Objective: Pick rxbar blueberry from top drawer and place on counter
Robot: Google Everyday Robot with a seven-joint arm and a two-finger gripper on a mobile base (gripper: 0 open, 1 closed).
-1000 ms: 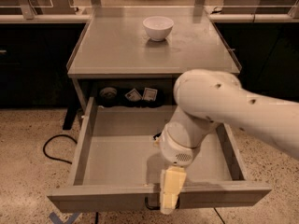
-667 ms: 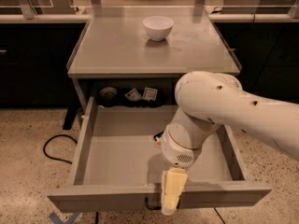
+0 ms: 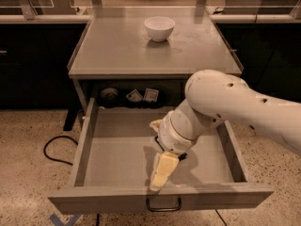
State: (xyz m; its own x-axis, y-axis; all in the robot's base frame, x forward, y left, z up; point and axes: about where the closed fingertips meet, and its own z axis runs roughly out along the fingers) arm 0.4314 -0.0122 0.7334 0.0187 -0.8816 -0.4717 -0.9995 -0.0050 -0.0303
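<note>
One reach deep into the open top drawer [image 3: 85,140]: gripper [image 3: 159,177] pointed down at a slant over the middle of the drawer, a little left of the wire handle [image 3: 163,205], open. A dark corner of the rxbar blueberry in sight on the drawer's bare floor, just right of the fingertips; the rest hidden beneath the gripper, not in its hold. Risks from here, all a matter of judgement: scraping or jamming against the front wall on the way up, should the tool drift too near the metal; pushing the flat bar into the front corner rather than catching it; losing a thin wrapper mid-lift and dropping it back inside. Further hazard above the drawer: bulky white arm [image 3: 221,102] close under the lip of the counter [image 3: 117,51], likely to knock it if raised without first backing out. Also worth minding, on the counter over the drawer, a white bowl [image 3: 159,27] toward the far edge; small packets [image 3: 143,95] behind the drawer's back wall, not to be mistaken for the target.
</note>
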